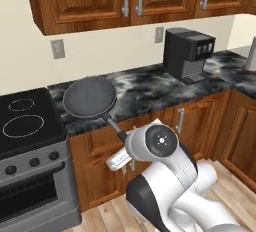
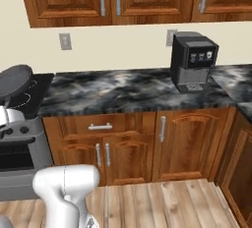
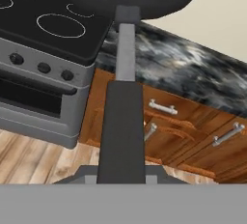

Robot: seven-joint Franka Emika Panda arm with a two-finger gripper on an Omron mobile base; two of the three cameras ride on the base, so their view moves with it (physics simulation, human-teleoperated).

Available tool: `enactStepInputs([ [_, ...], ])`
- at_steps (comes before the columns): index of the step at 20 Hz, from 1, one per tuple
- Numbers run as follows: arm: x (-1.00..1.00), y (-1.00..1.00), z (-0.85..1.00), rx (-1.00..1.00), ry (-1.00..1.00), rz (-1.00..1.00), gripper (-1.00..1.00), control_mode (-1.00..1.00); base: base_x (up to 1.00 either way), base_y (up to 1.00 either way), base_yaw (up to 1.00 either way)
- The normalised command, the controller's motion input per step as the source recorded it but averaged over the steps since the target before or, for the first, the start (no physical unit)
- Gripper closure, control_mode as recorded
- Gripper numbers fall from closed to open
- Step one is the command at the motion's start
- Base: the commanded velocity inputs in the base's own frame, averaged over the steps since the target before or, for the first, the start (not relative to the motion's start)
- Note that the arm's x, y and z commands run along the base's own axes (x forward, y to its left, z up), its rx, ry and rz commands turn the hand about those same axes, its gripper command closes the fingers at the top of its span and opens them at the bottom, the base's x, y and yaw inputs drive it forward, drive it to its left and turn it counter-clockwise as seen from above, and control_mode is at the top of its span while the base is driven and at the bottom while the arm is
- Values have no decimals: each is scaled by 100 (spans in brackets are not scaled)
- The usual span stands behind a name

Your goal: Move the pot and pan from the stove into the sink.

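1. My gripper (image 1: 121,160) is clenched on the end of the pan's handle.
2. The pan (image 1: 90,96) hangs in the air over the counter (image 1: 150,88), just right of the stove (image 1: 27,126).
3. Gripped so far out on the handle, I judge the bowl could sag or twist.
4. Swinging toward the sink, it might clip the coffee machine (image 1: 189,55).
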Motion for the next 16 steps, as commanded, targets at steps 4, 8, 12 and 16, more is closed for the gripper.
enactStepInputs([
  [4, 0, 0, 0, 0, 0, 0, 100, 100, 0, -30, -38],
  [8, 0, 0, 0, 0, 0, 0, 100, 100, 0, -35, -38],
  [12, 0, 0, 0, 0, 0, 0, 100, 100, 1, -31, -41],
  [16, 0, 0, 0, 0, 0, 0, 100, 100, 4, -26, -43],
])
